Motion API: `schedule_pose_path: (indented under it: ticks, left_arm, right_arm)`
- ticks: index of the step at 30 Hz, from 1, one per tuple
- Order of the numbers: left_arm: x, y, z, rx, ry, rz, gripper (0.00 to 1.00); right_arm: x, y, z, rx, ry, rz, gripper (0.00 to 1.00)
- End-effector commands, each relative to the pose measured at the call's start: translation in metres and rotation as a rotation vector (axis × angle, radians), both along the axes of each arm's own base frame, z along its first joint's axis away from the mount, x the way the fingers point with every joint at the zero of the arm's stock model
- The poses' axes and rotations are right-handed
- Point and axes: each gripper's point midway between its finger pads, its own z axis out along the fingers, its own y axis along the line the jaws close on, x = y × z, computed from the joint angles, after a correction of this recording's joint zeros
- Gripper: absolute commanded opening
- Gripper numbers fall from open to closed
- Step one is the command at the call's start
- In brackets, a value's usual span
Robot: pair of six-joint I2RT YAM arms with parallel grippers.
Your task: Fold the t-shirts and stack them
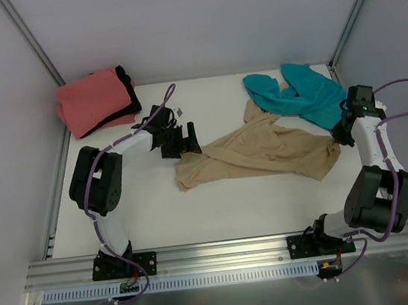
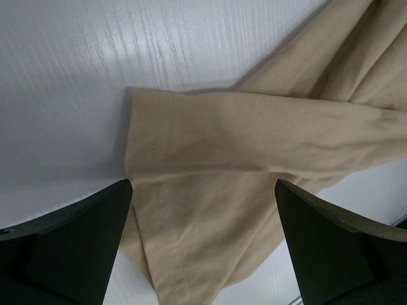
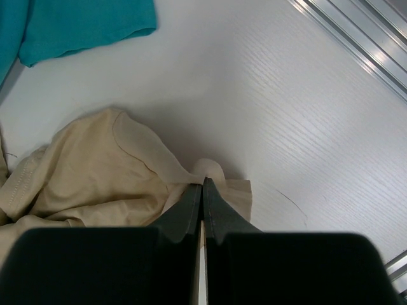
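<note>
The tan t-shirt (image 1: 257,153) lies crumpled and stretched across the middle of the white table. My left gripper (image 1: 187,141) hovers open over its left end. In the left wrist view a hemmed tan fold (image 2: 254,146) lies between the wide-apart fingers (image 2: 76,248), which do not touch it. My right gripper (image 1: 338,138) is shut on the shirt's right end, its tips (image 3: 203,184) pinching a raised edge of tan cloth (image 3: 95,165). The teal t-shirt (image 1: 298,95) lies loose at the back right. The coral-pink t-shirt (image 1: 92,99) lies folded at the back left on the black one (image 1: 130,91).
A metal rail (image 1: 224,251) runs along the table's near edge, carrying both arm bases. Grey enclosure walls stand at the back and sides. The teal cloth (image 3: 82,25) and a metal frame strip (image 3: 356,38) show at the top of the right wrist view.
</note>
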Motion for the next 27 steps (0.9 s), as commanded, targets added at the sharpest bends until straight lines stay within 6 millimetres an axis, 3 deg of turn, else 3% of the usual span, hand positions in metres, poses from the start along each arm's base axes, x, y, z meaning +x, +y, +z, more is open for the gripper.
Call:
schedule_pose_path:
  ticks: [1, 7, 16, 17, 18, 19, 27]
  left_arm:
    - [0.021, -0.001, -0.002, -0.006, -0.089, -0.009, 0.99]
    - [0.032, 0.002, -0.018, 0.027, -0.097, -0.001, 0.99]
    - [0.037, -0.001, -0.025, 0.024, -0.092, -0.001, 0.96]
    - [0.037, -0.004, -0.026, 0.008, -0.089, -0.01, 0.87]
    - [0.036, -0.006, -0.026, -0.003, -0.085, -0.023, 0.34]
    - [0.036, -0.005, -0.029, 0.007, -0.077, -0.016, 0.02]
    - [0.038, 0.001, -0.03, 0.039, -0.078, -0.003, 0.0]
  right_arm:
    - [0.0, 0.002, 0.001, 0.002, -0.014, -0.003, 0.01]
    - [0.0, 0.003, 0.0, 0.003, -0.009, 0.002, 0.0]
    - [0.002, 0.004, -0.002, 0.002, 0.0, 0.009, 0.01]
    - [0.002, 0.004, -0.002, 0.001, 0.0, 0.011, 0.01]
    - [0.002, 0.004, -0.002, 0.0, 0.001, 0.01, 0.0]
    - [0.002, 0.003, -0.002, -0.002, 0.001, 0.01, 0.01]
    - [0.001, 0.002, -0.002, -0.009, 0.007, 0.009, 0.01]
